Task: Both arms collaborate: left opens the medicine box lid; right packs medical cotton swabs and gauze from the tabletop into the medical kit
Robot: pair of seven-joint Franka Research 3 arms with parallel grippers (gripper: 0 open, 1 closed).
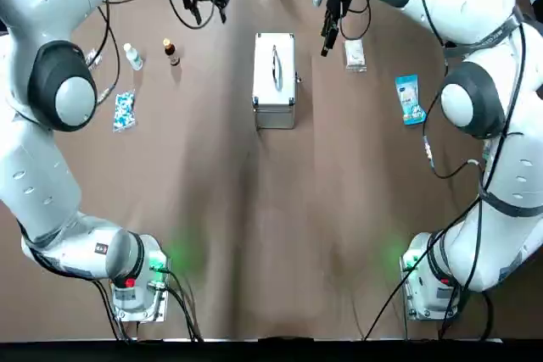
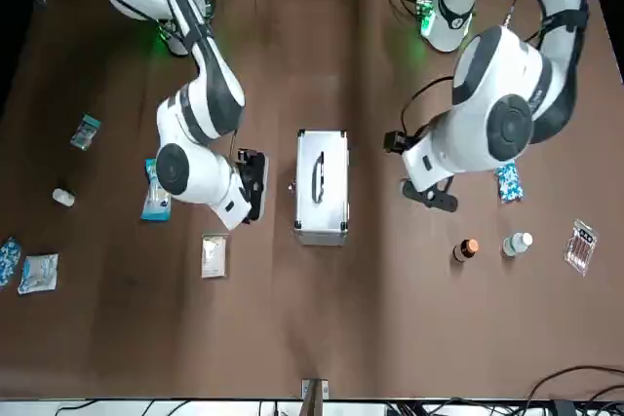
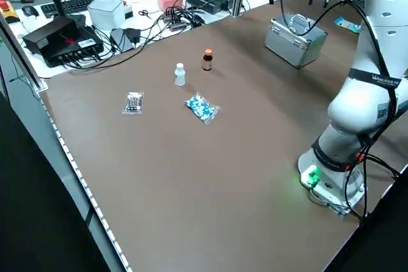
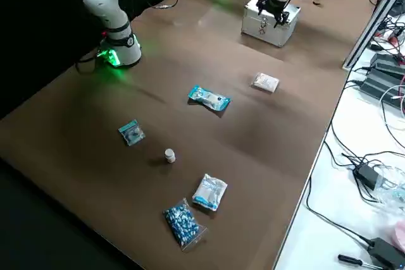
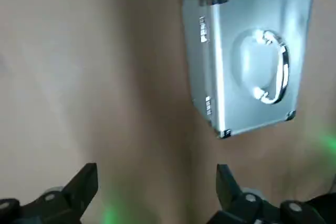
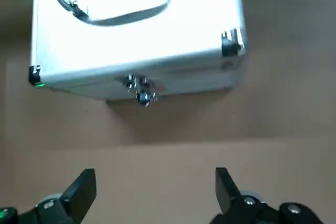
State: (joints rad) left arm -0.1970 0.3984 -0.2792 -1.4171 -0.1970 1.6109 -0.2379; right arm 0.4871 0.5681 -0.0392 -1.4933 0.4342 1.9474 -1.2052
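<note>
The silver medicine box (image 1: 274,79) lies in the middle of the far half of the table, lid shut and handle on top (image 5: 273,74). My left gripper (image 1: 209,11) hovers open beyond the box's left side, empty (image 5: 156,182). To the right of the box my right gripper (image 1: 327,38) hangs open and empty, facing the latch (image 6: 139,91). A white gauze packet (image 1: 355,55) lies just right of that gripper. The blue-and-white cotton swab packet (image 1: 410,99) rests farther right.
On the left stand a small white bottle (image 1: 133,57) and a brown bottle (image 1: 171,51), with a bag of blue pills (image 1: 125,111) nearer me. Far right lie more packets (image 4: 209,192) and a small bottle (image 4: 169,155). Cables and gear crowd the far edge (image 3: 159,17).
</note>
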